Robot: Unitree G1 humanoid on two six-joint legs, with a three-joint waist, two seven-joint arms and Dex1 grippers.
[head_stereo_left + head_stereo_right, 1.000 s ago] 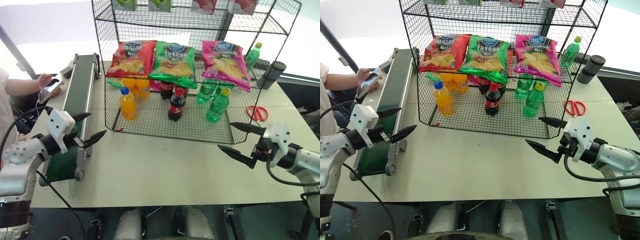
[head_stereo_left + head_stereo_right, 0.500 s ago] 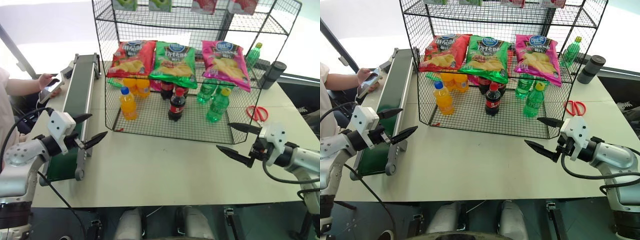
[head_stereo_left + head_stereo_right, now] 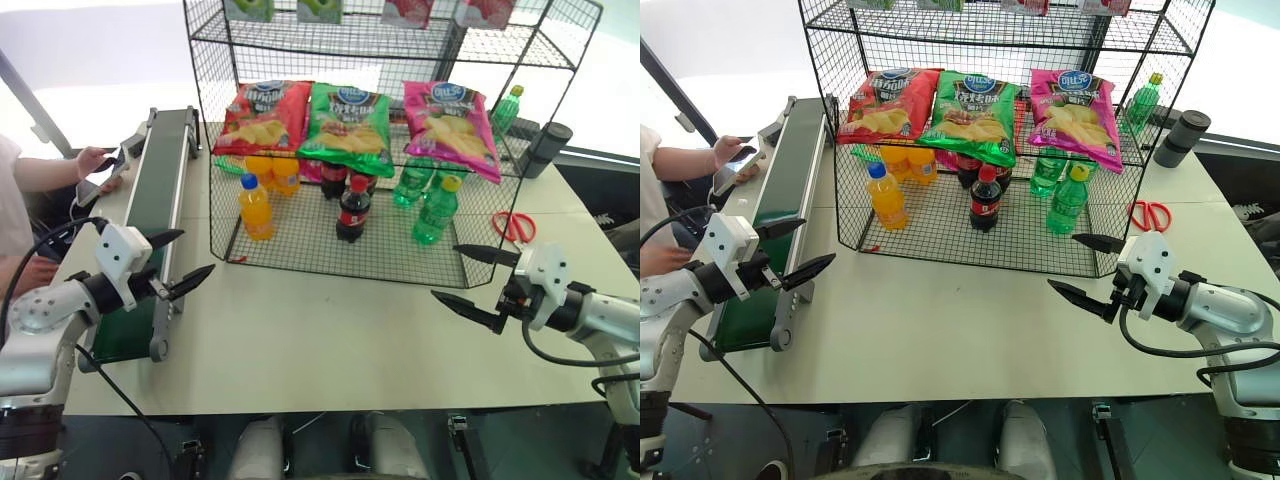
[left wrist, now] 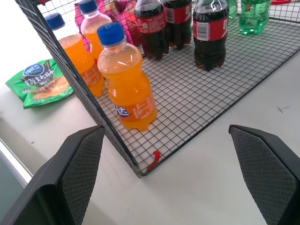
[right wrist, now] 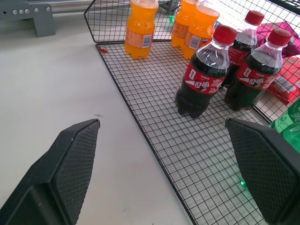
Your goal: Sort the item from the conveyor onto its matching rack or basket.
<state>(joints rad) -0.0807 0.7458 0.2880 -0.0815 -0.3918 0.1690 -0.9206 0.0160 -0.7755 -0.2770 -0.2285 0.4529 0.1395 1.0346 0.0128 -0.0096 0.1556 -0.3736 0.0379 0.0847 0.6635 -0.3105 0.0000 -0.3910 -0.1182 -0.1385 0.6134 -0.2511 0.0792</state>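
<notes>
The magenta-pink chip bag (image 3: 452,125) lies sloped on the middle tier of the black wire rack (image 3: 232,55), at its right end, beside a green bag (image 3: 350,125) and a red bag (image 3: 265,115). The dark-green conveyor (image 3: 160,185) runs along the table's left side, and I see nothing on its belt. My left gripper (image 3: 198,250) hovers open beside the conveyor's near end, pointing toward the rack. My right gripper (image 3: 444,271) hovers open off the rack's front right corner. Both hold nothing; the wrist views show wide gaps between the fingers (image 4: 79,173) (image 5: 70,164).
Orange (image 3: 255,208), cola (image 3: 352,210) and green (image 3: 432,212) bottles stand on the rack's bottom tier. Red scissors (image 3: 515,227) and a dark cylinder (image 3: 548,148) lie to the right. A person's hand with a phone (image 3: 100,165) is beside the conveyor. A small green bag (image 4: 40,84) lies behind the rack's left corner.
Both grippers keep still and stay open. The person at the left has shifted an arm slightly.
</notes>
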